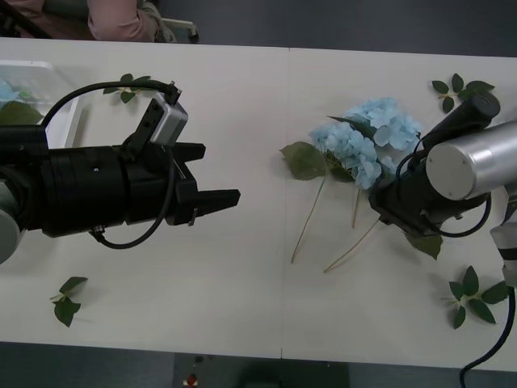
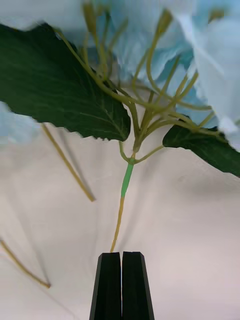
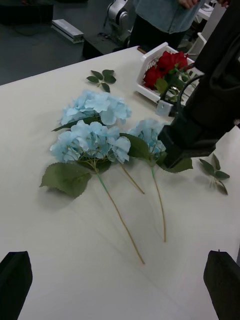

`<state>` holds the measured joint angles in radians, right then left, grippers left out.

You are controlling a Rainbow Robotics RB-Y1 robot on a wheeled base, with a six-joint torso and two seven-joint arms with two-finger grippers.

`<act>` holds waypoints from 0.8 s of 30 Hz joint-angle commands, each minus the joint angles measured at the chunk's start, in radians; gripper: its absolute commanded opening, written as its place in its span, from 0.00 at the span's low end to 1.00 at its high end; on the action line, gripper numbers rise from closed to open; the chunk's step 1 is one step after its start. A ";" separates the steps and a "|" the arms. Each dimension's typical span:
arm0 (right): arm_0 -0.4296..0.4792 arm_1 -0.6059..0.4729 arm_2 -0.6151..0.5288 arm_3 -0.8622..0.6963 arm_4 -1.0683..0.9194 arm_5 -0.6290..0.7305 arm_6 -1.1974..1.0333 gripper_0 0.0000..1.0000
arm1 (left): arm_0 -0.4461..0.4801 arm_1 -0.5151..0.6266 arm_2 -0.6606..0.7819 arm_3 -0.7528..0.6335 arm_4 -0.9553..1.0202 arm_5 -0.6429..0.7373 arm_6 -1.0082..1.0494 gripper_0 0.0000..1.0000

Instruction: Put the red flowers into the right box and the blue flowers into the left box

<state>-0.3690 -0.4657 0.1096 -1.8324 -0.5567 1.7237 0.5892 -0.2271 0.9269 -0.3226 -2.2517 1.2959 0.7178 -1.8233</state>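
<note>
Right tool (image 2: pixel 121 260) was down among blue flowers (image 1: pixel 367 141) on counter (image 1: pixel 242 275), fingers pressed together, just above one stem, holding nothing yet. Left tool (image 1: pixel 216 200) hovered mid-counter, spread wide, empty. Red flowers (image 3: pixel 167 67) already sat boxed.

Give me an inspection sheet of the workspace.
Surface: white table, flat, nothing spilled.
Job's things: three blue flowers lying on the table; red flowers in the right box; left box at the table's left end.
Clutter: loose leaf sprigs.
Grippers: left gripper fingers open, over bare table; right gripper fingers shut above a blue stem, near its flower head.
Cables: black cable looped over the left arm.
Surroundings: person behind the table.
</note>
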 commanded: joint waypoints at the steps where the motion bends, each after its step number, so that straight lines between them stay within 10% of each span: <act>1: -0.025 -0.022 -0.056 -0.076 -0.061 0.028 -0.006 0.00 | -0.003 0.015 0.004 -0.029 0.000 -0.009 -0.059 1.00; 4: -0.022 -0.025 -0.059 -0.085 -0.061 0.023 0.004 0.03 | -0.003 0.015 0.004 -0.029 0.000 -0.009 -0.059 1.00; 5: -0.022 -0.025 -0.059 -0.084 -0.057 0.023 0.004 0.14 | -0.003 0.015 0.004 -0.029 0.000 -0.009 -0.059 1.00; 7: -0.018 -0.024 -0.059 -0.070 -0.051 0.019 0.004 0.75 | -0.003 0.015 0.004 -0.029 0.000 -0.009 -0.059 1.00; 9: -0.016 -0.022 -0.059 -0.053 -0.051 0.017 0.004 0.86 | -0.003 0.015 0.004 -0.029 0.000 -0.009 -0.059 1.00; 24: -0.018 -0.008 0.042 0.124 -0.018 -0.159 0.027 0.87 | -0.003 0.015 0.004 -0.029 0.000 -0.009 -0.059 1.00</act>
<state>-0.3690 -0.4721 0.1433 -1.7210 -0.5861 1.5903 0.5897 -0.2271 0.9269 -0.3226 -2.2517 1.2965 0.7178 -1.8269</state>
